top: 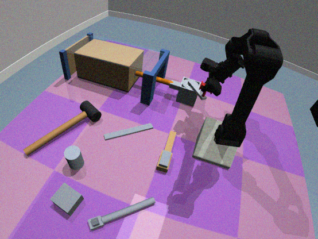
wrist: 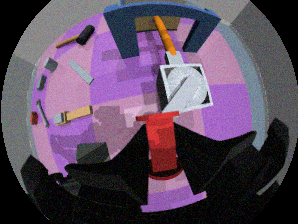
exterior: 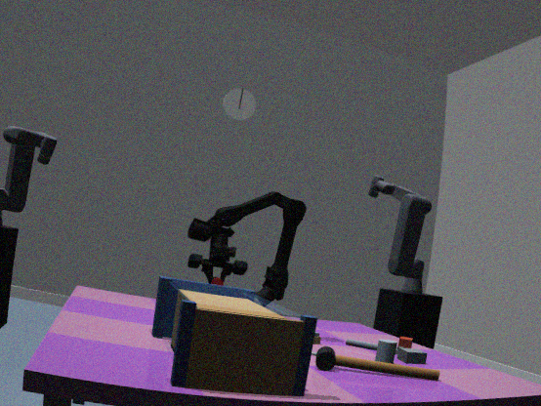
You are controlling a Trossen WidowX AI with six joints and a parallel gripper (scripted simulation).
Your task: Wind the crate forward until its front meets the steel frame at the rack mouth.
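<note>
The tan crate [top: 109, 54] [exterior: 229, 303] sits flat in the cubby, with a gap between its front and the blue steel frame [top: 147, 89] [exterior: 165, 307] [wrist: 121, 32]. An orange strap [top: 163, 80] [wrist: 164, 32] runs from it through the frame to the grey winch [top: 186, 97] [wrist: 207, 104]. The winch handle's grey arm [top: 197, 91] [wrist: 181, 96] lies across the winch top; its key is hidden. My gripper [top: 204, 87] [exterior: 217, 281] [wrist: 157, 126] is shut on the handle's upright red grip [wrist: 161, 132], beside the winch on the side away from the frame.
A mallet [top: 57, 132] [exterior: 391, 366] [wrist: 67, 41], flat bar [top: 128, 131] [wrist: 81, 71], wood-handled tool [top: 170, 141] [wrist: 77, 114], cylinder [top: 75, 161] [exterior: 386, 351], grey block [top: 67, 198] [exterior: 411, 355] and square-headed bar [top: 127, 210] lie off to the side.
</note>
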